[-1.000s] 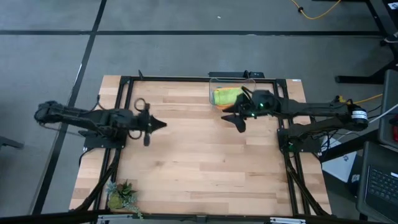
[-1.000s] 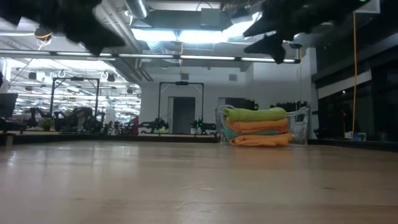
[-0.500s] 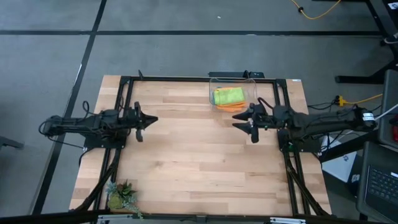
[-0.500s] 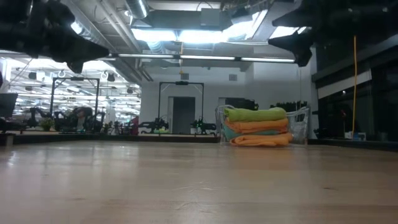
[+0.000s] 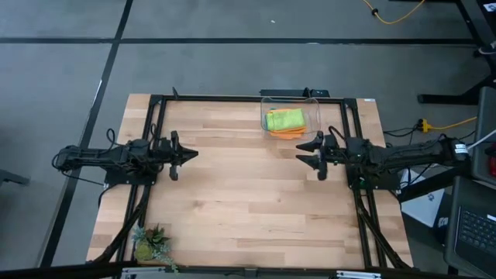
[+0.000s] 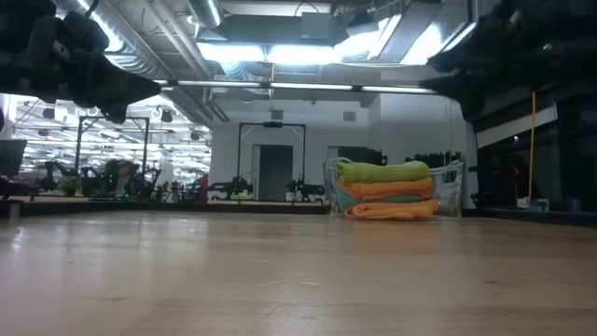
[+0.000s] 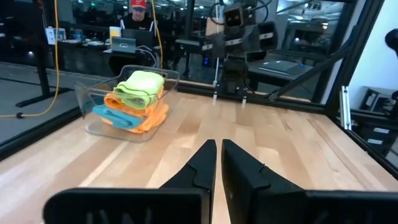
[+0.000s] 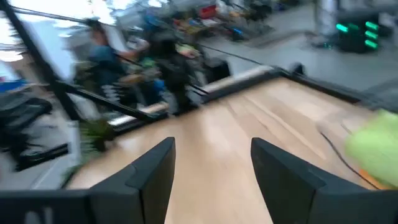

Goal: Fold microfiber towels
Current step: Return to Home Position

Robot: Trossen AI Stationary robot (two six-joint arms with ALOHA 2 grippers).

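The four towels lie folded in one stack inside the clear bin [image 5: 315, 108], at the far edge of the worktop [image 5: 248, 201], right of its middle. The green towel [image 6: 384, 172] is on top, an orange towel [image 6: 387, 189] under it, then the blue towel [image 6: 346, 199], and a second orange towel [image 6: 392, 211] at the bottom. The right tool [image 5: 304, 153] hangs above the worktop near the bin, toward the right edge, its fingers half open and empty. The left tool [image 5: 192, 153] hangs toward the left edge, well apart from the bin, fingers almost together on nothing. A plant [image 5: 151, 244] stands at the near left corner.
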